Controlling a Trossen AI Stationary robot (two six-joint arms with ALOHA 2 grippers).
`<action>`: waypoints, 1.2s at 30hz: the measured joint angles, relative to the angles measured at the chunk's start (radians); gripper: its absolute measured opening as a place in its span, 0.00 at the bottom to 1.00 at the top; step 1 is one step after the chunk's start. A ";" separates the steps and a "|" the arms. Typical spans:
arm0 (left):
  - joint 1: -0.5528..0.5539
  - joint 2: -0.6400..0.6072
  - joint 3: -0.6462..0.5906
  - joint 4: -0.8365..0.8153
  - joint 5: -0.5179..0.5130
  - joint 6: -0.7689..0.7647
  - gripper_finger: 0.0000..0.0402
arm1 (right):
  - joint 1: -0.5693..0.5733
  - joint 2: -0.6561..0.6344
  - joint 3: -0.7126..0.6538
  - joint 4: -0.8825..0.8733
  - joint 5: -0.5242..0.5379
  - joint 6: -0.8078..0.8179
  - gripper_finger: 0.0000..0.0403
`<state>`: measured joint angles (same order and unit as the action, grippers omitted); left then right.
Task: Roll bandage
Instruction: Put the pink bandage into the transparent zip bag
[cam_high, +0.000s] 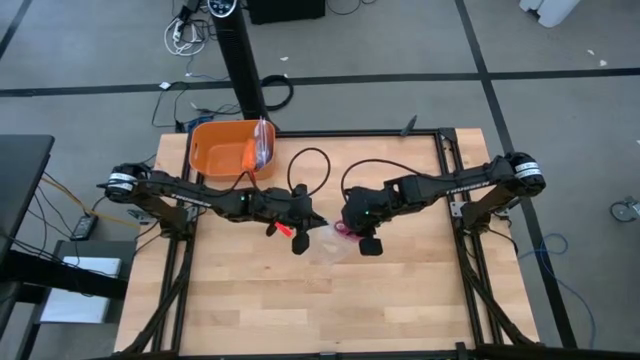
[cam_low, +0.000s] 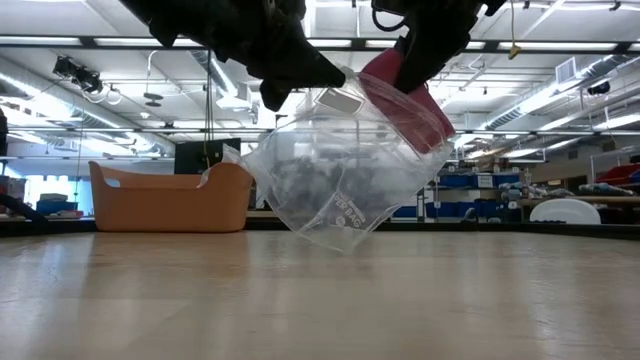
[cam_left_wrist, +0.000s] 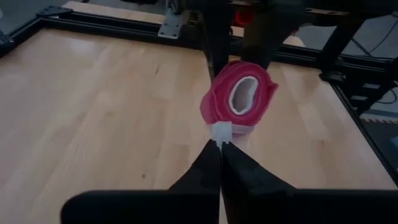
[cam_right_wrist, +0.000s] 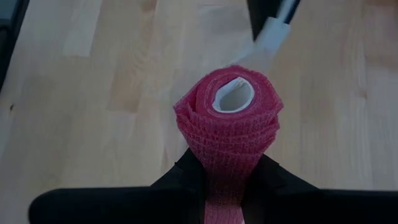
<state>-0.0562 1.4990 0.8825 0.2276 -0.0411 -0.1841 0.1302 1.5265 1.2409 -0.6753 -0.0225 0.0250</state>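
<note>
The bandage (cam_right_wrist: 230, 124) is a magenta-pink roll with a pale hollow core, held above the table's middle by my right gripper (cam_right_wrist: 224, 180), which is shut on it. A clear crinkled plastic bag (cam_low: 335, 180) hangs below and around the roll (cam_low: 405, 95). I cannot tell how far the roll sits inside the bag. My left gripper (cam_left_wrist: 221, 149) comes from the table's left and is shut on the bag's small white tab. The two grippers stand close together (cam_high: 325, 225). My left gripper pinches the bag's white tab (cam_left_wrist: 222, 132) at the bag's top edge between its two fingertips, reaching nearly level from the table's left. The bag hangs slack below, clear of the table. My right gripper pinches the roll's wrapped side (cam_right_wrist: 225, 163) between its two fingers, slanting down from the table's right. The roll's open core end faces back toward the wrist. It is lifted clear of the table.
An orange plastic tub (cam_high: 228, 150) stands at the table's far left corner with a bit of clear plastic at its right rim. Bare wooden tabletop (cam_high: 300, 310) lies toward the near edge. A black frame rail (cam_high: 445, 160) runs along the far and right sides.
</note>
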 joint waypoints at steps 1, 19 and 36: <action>0.000 0.000 0.000 0.000 -0.001 -0.001 0.01 | 0.005 0.000 0.000 -0.002 0.004 0.000 0.14; 0.003 0.002 -0.003 0.071 0.002 -0.005 0.00 | -0.016 -0.003 0.002 -0.027 -0.004 -0.002 0.14; 0.005 0.003 0.048 0.060 0.016 0.002 0.00 | -0.045 -0.003 0.003 -0.041 -0.008 0.021 0.14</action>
<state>-0.0517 1.5017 0.9302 0.2877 -0.0246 -0.1824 0.0847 1.5230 1.2438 -0.7161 -0.0310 0.0461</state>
